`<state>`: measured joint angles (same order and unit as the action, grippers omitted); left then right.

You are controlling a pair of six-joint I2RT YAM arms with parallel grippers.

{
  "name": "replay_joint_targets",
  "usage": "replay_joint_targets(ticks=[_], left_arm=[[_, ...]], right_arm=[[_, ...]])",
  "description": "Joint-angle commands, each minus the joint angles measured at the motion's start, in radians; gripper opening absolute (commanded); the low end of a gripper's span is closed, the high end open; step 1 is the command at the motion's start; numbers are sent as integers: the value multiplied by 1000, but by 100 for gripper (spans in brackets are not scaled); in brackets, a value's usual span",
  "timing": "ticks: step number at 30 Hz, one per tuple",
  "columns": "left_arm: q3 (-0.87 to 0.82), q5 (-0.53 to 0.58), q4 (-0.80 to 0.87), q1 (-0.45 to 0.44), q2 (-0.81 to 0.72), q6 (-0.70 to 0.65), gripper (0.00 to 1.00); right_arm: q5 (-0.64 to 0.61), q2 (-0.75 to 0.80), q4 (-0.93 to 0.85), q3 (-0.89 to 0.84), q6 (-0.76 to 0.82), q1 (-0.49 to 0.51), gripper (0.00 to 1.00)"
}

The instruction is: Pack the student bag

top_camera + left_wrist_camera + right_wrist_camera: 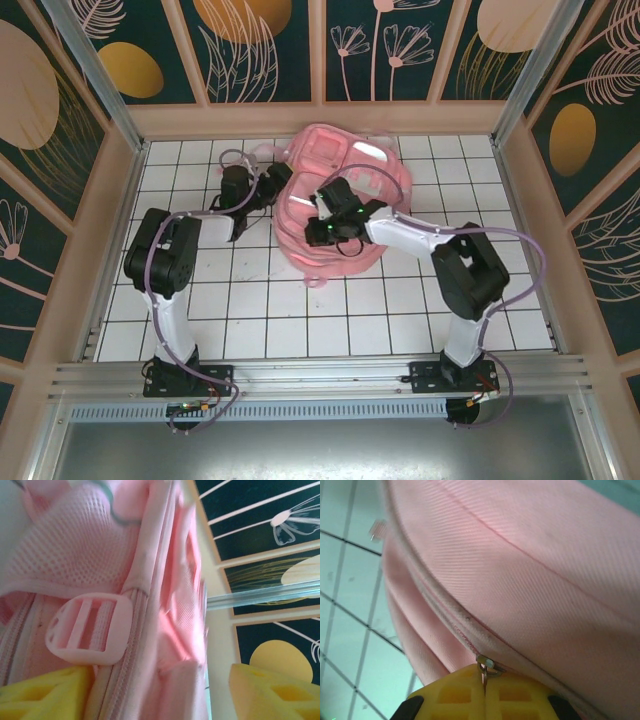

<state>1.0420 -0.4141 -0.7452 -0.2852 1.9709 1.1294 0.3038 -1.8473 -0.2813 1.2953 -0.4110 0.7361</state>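
Observation:
The student bag (345,165), a big soft pink backpack, lies at the back middle of the white tiled table. My left gripper (272,188) is at its left edge. In the left wrist view its yellow fingers (42,692) stand wide apart and open (160,697), with a fold of pink bag fabric (175,630) and a pink strap buckle (90,630) in front of them; the right finger is clear of the fabric. My right gripper (322,202) rests on the bag's near side. It is shut (485,692) on the metal zipper pull (485,672) below the slider (489,663) on the bag's zipper seam.
White tiled table (250,300) spreads in front of the bag. Patterned dark wall panels (260,525) and a metal frame bar (270,595) close in the back and sides. The tile floor (350,630) lies beside the bag under the right wrist.

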Motion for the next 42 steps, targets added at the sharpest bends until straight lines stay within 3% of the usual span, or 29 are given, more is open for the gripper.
replay_joint_targets(ticks=[1, 3, 8, 14, 20, 25, 27, 28, 29, 32, 36, 42], left_arm=[[-17, -8, 78, 21, -91, -93, 74], [-57, 21, 160, 33, -166, -137, 81], [-191, 56, 262, 34, -370, -157, 84], [-350, 115, 324, 34, -562, -124, 85], [-475, 125, 151, -2, -519, 10, 82], [-415, 177, 79, -68, -356, 25, 81], [-390, 177, 24, -73, -283, 38, 73], [-380, 185, -1, -73, -264, 48, 64], [-375, 195, -32, -72, -218, 56, 45], [-353, 221, -72, -71, -184, 65, 3], [-341, 271, -65, -63, -200, 62, 0], [-344, 293, -66, -32, -227, 73, 0]], right_arm=[[92, -60, 92, 114, 1, 22, 0], [62, -90, 95, 170, 9, 19, 0], [39, -115, 107, 237, 2, 11, 0], [13, -68, 187, 173, -70, -25, 0], [124, -34, 237, 114, -120, -37, 0], [181, 3, 250, 48, -152, -34, 0], [191, 16, 252, 22, -159, -31, 0], [194, 22, 246, 13, -160, -29, 0], [195, 27, 237, 1, -158, -28, 0], [184, 41, 164, -32, -137, -21, 0], [100, 72, -26, -102, -118, -16, 0], [-191, 139, -293, -242, -109, -15, 0]])
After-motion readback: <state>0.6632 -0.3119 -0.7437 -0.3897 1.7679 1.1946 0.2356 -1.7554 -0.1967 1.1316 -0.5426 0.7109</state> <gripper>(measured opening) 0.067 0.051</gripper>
